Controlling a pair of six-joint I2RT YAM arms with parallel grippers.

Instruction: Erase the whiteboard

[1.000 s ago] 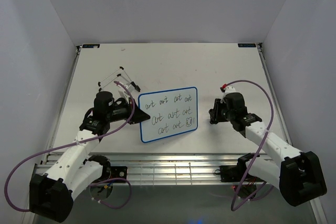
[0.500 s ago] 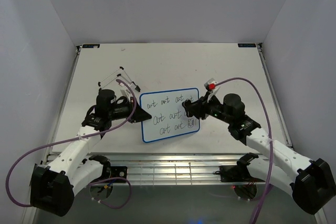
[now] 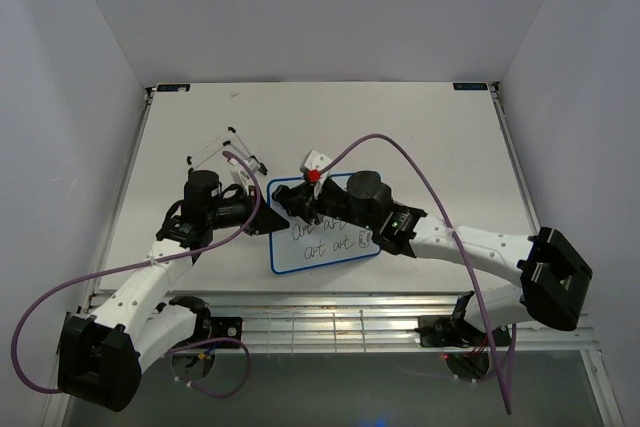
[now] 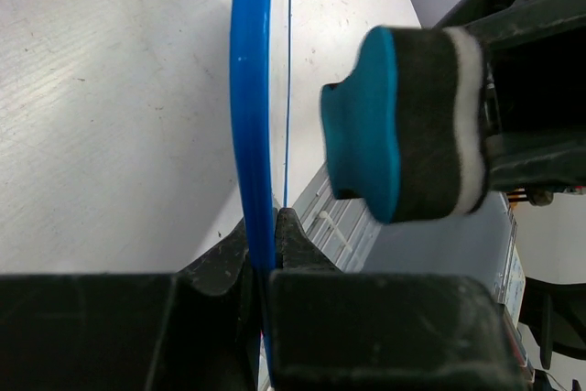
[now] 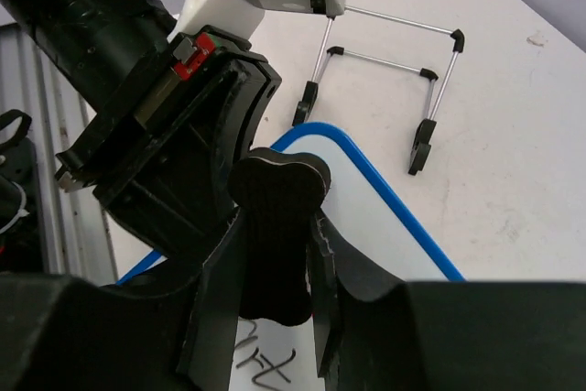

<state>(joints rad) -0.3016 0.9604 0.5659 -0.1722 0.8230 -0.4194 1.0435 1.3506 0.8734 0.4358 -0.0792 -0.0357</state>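
Observation:
The whiteboard [image 3: 305,255] is held tilted above the table, with a blue rim and black scribbles on its middle and lower rows. My left gripper [image 3: 266,223] is shut on the rim of its left edge; the left wrist view shows the jaws [image 4: 275,222] pinching the blue rim [image 4: 252,116]. My right gripper [image 3: 290,205] is shut on the eraser [image 5: 275,226], a black block with a teal back [image 4: 366,125]. It holds the eraser just in front of the board's upper left corner, close to the left gripper. The right arm hides the top row. The board [image 5: 385,226] is white beside the eraser, and scribbles show below it.
The thin black wire stand [image 3: 225,150] lies on the table behind the left gripper, and also shows in the right wrist view [image 5: 385,70]. The right arm's purple cable [image 3: 420,162] arcs over the table's right half. A metal rail [image 3: 320,322] runs along the near edge.
My right gripper has swept left with the eraser, from off the board's right side along the top row to the upper left corner. The left gripper has held still.

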